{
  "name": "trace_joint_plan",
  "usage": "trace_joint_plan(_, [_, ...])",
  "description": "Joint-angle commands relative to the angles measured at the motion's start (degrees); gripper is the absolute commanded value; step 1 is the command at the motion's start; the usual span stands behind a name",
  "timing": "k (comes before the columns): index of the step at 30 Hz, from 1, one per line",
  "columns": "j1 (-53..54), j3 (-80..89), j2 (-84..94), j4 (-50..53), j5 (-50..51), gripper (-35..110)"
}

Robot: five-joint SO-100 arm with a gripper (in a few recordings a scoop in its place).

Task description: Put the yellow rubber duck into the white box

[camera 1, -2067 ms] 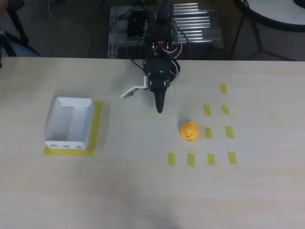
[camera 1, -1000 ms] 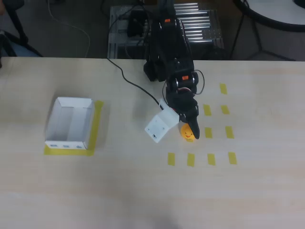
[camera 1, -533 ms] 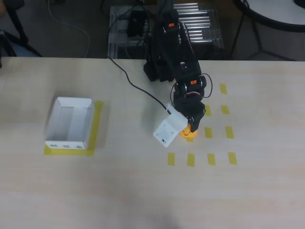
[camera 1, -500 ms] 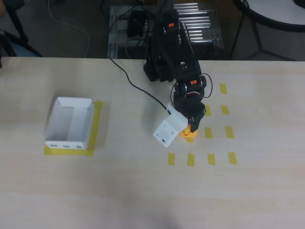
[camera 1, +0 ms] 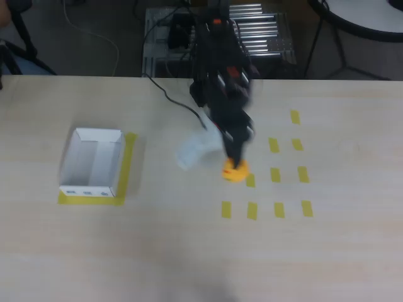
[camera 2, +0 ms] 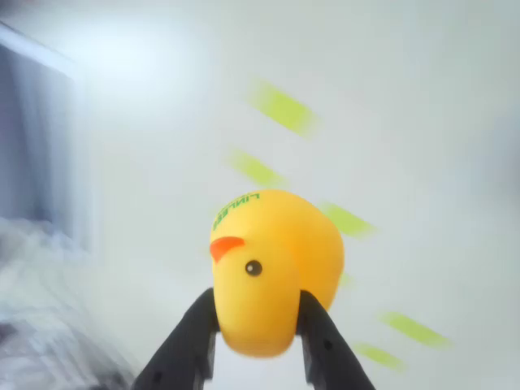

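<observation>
One duck (camera 2: 272, 272) lifted leftward, jaws clamped, one box (camera 1: 92, 163)

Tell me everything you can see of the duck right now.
The duck is a small rounded yellow toy, smooth and rubbery-looking, with an orange beak, a dark eye and small green lettering on top. The gripper pinches its head between two dark fingers. In the overhead view it is a blurred orange-yellow blob just left of the tape strips, far right of the box.
</observation>
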Motion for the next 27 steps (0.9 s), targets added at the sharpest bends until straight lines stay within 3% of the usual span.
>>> trace_joint_plan(1, [25.93, -10.72, 19.95, -2.72, 1.05, 0])
trace_joint_plan(6, [47.81, -5.80, 20.65, -8.35, -1.85, 0])
trace_joint_plan(12, [61.08, 2.99, 10.72, -21.62, -5.62, 0])
trace_joint_plan(19, [63.37, 5.19, -7.91, -32.96, -14.59, 0])
trace_joint_plan(27, [60.03, 5.10, -20.21, -31.46, -25.31, 0])
